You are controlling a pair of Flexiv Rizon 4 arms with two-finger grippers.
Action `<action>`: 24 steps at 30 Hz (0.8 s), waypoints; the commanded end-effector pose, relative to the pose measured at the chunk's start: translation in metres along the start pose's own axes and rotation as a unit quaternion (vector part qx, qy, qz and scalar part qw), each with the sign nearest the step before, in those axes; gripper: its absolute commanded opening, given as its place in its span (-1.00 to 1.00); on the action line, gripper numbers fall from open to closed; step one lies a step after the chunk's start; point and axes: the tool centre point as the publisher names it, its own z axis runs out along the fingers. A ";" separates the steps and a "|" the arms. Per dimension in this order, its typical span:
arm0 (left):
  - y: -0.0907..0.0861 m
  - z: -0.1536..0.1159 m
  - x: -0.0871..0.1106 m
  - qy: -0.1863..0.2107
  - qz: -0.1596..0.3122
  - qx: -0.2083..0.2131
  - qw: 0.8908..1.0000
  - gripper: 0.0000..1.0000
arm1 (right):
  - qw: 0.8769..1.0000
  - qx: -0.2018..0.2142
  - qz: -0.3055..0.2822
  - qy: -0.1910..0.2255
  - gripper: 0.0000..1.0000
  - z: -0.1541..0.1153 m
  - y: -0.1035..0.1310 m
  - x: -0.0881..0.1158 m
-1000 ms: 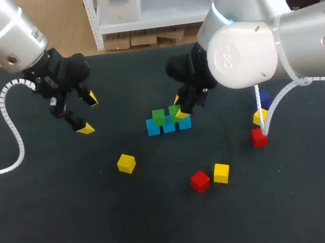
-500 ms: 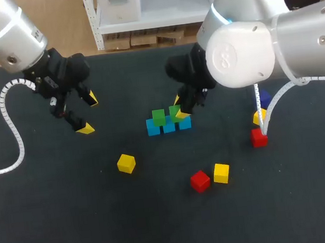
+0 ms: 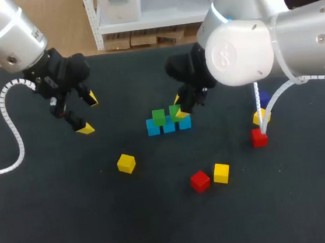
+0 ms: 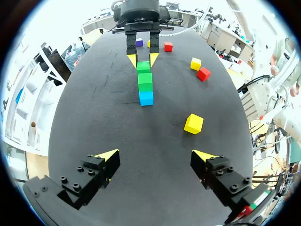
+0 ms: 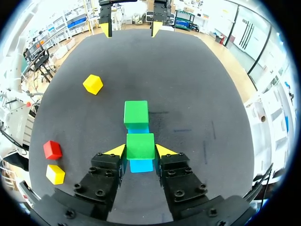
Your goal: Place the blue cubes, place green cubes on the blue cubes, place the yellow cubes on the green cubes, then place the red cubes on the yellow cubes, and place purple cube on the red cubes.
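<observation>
Three blue cubes (image 3: 168, 126) lie in a row mid-table. One green cube (image 3: 158, 117) rests on them at the left. My right gripper (image 3: 178, 110) is shut on a second green cube (image 5: 140, 145), which sits on a blue cube (image 5: 141, 165) right of the first green cube (image 5: 136, 113). My left gripper (image 3: 88, 113) hangs open and empty over the table's left, well apart from the row (image 4: 146, 98). Loose on the table are yellow cubes (image 3: 126, 163) (image 3: 221, 173), red cubes (image 3: 200, 181) (image 3: 259, 137), and a purple cube (image 3: 265, 98) partly behind my right arm.
A third yellow cube (image 3: 261, 116) sits behind the white cable near the right-hand red cube. The near yellow cube (image 4: 194, 123) lies ahead of my left gripper (image 4: 155, 155), to one side. Dark tabletop (image 3: 74, 225) stretches bare along the front.
</observation>
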 end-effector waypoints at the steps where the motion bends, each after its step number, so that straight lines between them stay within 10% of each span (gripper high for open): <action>1: 0.000 0.000 0.001 -0.001 0.001 -0.001 1.000 1.00 | 1.000 -0.002 0.000 -0.002 -0.23 0.000 0.000 0.001; 15: 0.000 0.000 0.001 -0.001 0.001 -0.001 1.000 1.00 | 1.000 -0.003 -0.002 -0.004 -0.11 0.001 -0.001 -0.001; 22: 0.000 0.000 0.001 -0.001 0.001 -0.001 1.000 1.00 | 1.000 -0.005 -0.002 -0.003 1.00 0.001 0.000 -0.001; 24: 0.000 0.000 0.001 -0.001 0.001 -0.001 1.000 1.00 | 1.000 -0.005 -0.002 -0.004 1.00 0.000 0.000 -0.001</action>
